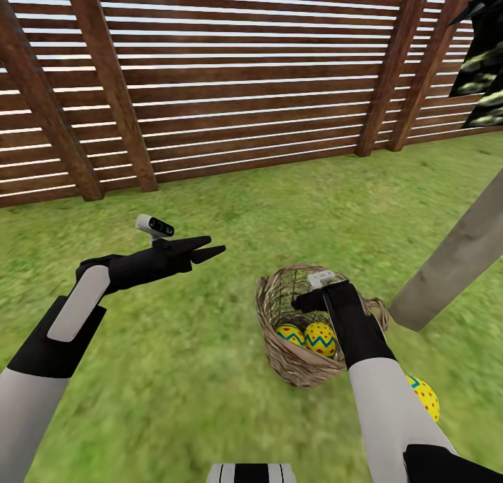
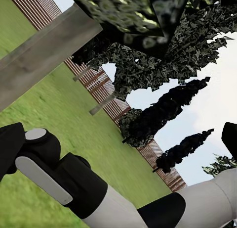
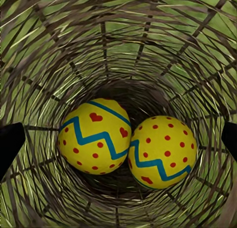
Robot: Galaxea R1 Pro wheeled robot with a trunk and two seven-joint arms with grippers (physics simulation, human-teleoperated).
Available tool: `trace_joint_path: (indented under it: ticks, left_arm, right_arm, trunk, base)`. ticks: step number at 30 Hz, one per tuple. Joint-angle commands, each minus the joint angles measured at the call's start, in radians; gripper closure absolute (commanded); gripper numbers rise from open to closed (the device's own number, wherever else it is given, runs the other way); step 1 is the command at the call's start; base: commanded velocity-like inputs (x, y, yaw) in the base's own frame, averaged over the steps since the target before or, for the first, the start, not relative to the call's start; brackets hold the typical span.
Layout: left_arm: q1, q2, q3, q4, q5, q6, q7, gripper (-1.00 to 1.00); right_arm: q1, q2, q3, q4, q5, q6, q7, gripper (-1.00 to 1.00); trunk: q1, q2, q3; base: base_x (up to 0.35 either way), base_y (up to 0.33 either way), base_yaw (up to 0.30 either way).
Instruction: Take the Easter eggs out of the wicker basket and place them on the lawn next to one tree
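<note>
The wicker basket (image 1: 279, 308) stands on the lawn (image 1: 181, 385) with two Easter eggs (image 1: 320, 338) lying side by side in its bottom. Seen from the right wrist, both are yellow with blue zigzags; both have red hearts and red dots. My right gripper (image 1: 334, 314) hangs over the basket mouth, pointing down, open, its fingertips (image 3: 10, 145) spread on either side of the eggs and touching neither. A third egg (image 1: 426, 398) lies on the grass near the tree trunk (image 1: 450, 263), partly behind my right forearm. My left gripper (image 1: 213, 246) hovers open and empty over grass left of the basket.
A brown slatted fence (image 1: 244, 85) with thick slanted posts bounds the lawn behind. The tree's dark canopy (image 1: 482, 71) shows at the upper right. The left wrist view shows the trunk (image 2: 44, 60), more trees along the fence, and my right arm (image 2: 74, 188).
</note>
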Motion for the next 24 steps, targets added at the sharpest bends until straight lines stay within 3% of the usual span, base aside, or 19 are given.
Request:
trace_joint_path:
  ticks: [1,9,17,22,24]
  left_arm:
    - [-0.001,0.0,-0.002,0.0,0.002,0.004,-0.001,-1.0]
    - [-0.001,-0.004,-0.004,0.0,0.002,0.004,0.0,-1.0]
    - [-0.001,-0.004,-0.004,0.0,0.002,0.004,0.0,-1.0]
    - [-0.001,-0.004,-0.004,0.0,0.002,0.004,0.0,-1.0]
    - [-0.001,-0.004,-0.004,0.0,0.001,0.004,0.0,-1.0]
  right_arm:
    - [-0.001,0.001,-0.003,0.0,0.01,0.003,0.009,-1.0]
    - [-0.001,0.001,-0.005,0.008,0.012,0.006,-0.055,-1.0]
    - [-0.001,0.004,-0.017,0.069,-0.002,-0.004,-0.064,-1.0]
    - [0.0,0.011,-0.075,0.123,-0.003,-0.063,-0.092,-1.0]
    - [0.001,0.012,-0.117,0.161,-0.036,-0.113,-0.121,-1.0]
  trunk:
    - [0.0,0.0,-0.001]
    - [0.0,0.0,-0.001]
    - [0.0,0.0,-0.001]
    - [0.0,0.0,-0.001]
    - [0.0,0.0,-0.001]
  base:
    - [0.0,0.0,0.0]
    - [0.063,0.0,0.0]
    - [0.092,0.0,0.0]
    - [0.002,0.0,0.0]
    - [0.12,0.035,0.0]
